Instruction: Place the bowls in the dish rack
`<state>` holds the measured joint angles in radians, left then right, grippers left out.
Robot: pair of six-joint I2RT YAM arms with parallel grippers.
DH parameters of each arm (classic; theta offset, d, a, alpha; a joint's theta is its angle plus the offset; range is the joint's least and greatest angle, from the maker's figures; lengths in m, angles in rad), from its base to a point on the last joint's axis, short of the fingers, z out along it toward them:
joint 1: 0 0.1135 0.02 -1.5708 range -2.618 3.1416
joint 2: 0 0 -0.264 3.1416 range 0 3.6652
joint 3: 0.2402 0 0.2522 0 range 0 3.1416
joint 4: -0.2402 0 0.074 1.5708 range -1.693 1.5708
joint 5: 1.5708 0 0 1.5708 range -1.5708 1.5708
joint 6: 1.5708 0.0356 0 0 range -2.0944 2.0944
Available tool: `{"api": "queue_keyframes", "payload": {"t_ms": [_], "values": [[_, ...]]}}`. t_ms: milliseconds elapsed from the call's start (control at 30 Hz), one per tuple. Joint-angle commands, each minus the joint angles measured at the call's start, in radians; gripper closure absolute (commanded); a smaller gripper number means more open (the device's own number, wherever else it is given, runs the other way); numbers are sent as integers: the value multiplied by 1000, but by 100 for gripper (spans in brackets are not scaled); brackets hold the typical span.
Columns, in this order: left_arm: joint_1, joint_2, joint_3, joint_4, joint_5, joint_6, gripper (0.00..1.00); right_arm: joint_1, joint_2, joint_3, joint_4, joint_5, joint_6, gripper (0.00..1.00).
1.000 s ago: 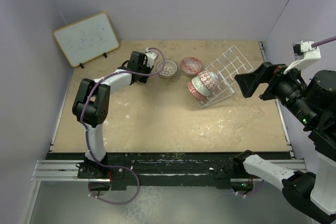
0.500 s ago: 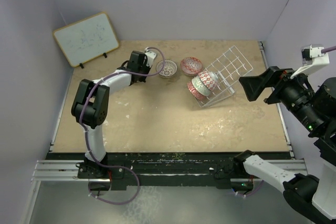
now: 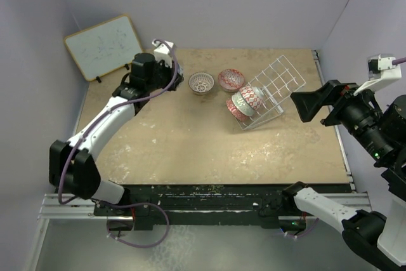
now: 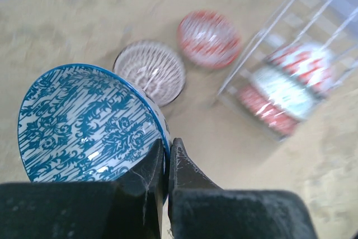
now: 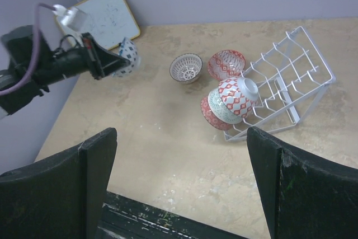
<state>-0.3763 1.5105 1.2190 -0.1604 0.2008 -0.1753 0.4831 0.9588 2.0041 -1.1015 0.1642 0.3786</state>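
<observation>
Blue bowl (image 4: 84, 121): your left gripper (image 4: 166, 160) is clamped on its rim, with the bowl body to the gripper's left, above the counter (image 4: 235, 155). Ahead of the gripper sit a lattice bowl (image 4: 150, 71) and a red bowl (image 4: 210, 37). The dish rack (image 4: 313, 20) is further ahead-right, tilted, with three bowls (image 4: 285, 90) in it. Your right gripper (image 5: 180, 138) has its jaws wide apart and holds nothing.

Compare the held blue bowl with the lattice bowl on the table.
The blue bowl is patterned blue inside; the lattice bowl is white and grey. The blue bowl is pinched by its rim in the left tool, tilted; the lattice bowl sits upright on the table. Both are round and outside the dish rack.
</observation>
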Motion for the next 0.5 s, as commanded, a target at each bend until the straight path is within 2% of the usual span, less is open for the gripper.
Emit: {"api": "queue_keyframes", "payload": {"t_ms": [0, 100, 167, 233, 367, 467], "values": [[-4, -147, -24, 175, 139, -195, 100, -1, -2, 34, 21, -6, 11, 0], [-3, -221, -88, 303, 214, -330, 100, -1, -3, 35, 18, -6, 11, 0], [-8, -251, -137, 428, 265, -478, 100, -1, -2, 36, 22, -14, 13, 0], [-21, -263, -213, 617, 298, -628, 100, -1, 1, 39, 27, -27, 16, 0], [-93, -230, -311, 1000, 266, -854, 100, -1, 14, 68, 18, -41, 17, 0], [-181, -168, -314, 1157, 202, -923, 100, -2, 23, 97, 9, -54, 20, 0]]}}
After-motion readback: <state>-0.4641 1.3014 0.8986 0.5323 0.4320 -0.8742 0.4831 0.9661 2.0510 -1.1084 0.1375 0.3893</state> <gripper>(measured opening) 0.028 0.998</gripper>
